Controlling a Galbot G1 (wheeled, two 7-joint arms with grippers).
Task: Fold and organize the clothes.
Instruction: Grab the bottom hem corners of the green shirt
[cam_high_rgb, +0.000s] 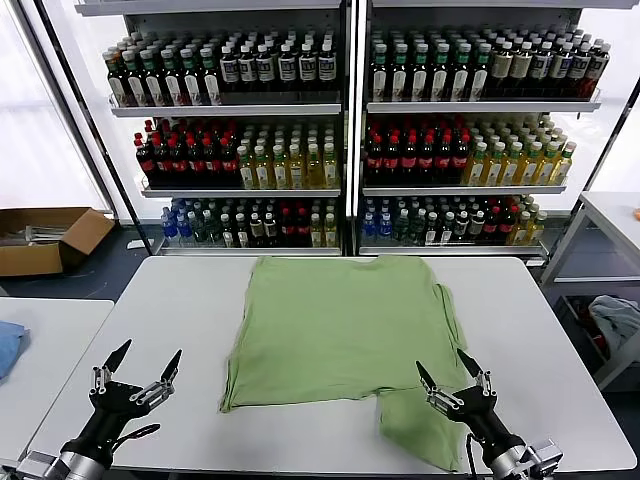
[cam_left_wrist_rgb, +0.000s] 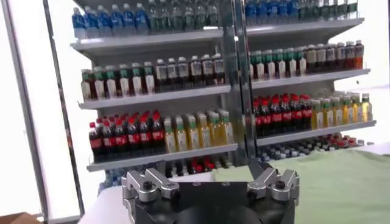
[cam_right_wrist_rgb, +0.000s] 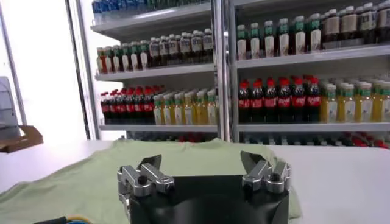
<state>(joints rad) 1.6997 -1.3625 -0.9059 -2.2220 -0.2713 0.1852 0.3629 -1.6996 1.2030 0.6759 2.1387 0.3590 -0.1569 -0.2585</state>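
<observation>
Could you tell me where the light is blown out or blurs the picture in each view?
Head view: window glare whitens the upper left corner; the shirt is evenly lit, with soft shadows under the left gripper and right gripper. Left wrist view: left side washed out, bottles soft. Right wrist view: left edge blown out, bottles hazy.

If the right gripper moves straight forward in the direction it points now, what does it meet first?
Probably the light green cotton shirt lying flat on the white table: the open right gripper already hovers over its near edge. Its height is unclear.
</observation>
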